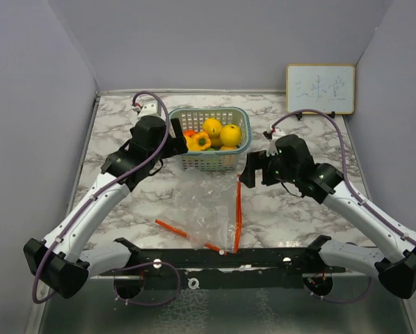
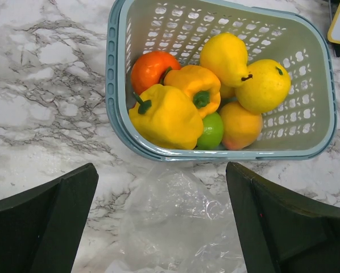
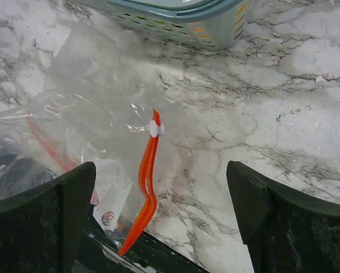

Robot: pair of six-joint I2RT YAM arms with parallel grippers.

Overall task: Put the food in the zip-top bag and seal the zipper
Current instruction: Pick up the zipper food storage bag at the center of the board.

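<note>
Marble table (image 1: 298,209) under grey walls, nothing bagged yet.
Front and centre, zip-top bag (image 1: 204,209) lying crumpled and flat, just short of the teal basket (image 1: 244,122); all the food (image 1: 211,132) heaped inside that basket: peppers, yellow rounds, red ball, a green one. Left gripper (image 2: 161,170) hovering at the basket's near rim, jaws flung wide, holding nothing. Right gripper (image 3: 161,170) over the zipper (image 1: 238,209) on the bag's right side, equally wide and empty. Smart play now: pinch one lip beside the white slider (image 3: 155,128), lift gently, keep the mouth gaping before fetching any fruit.
</note>
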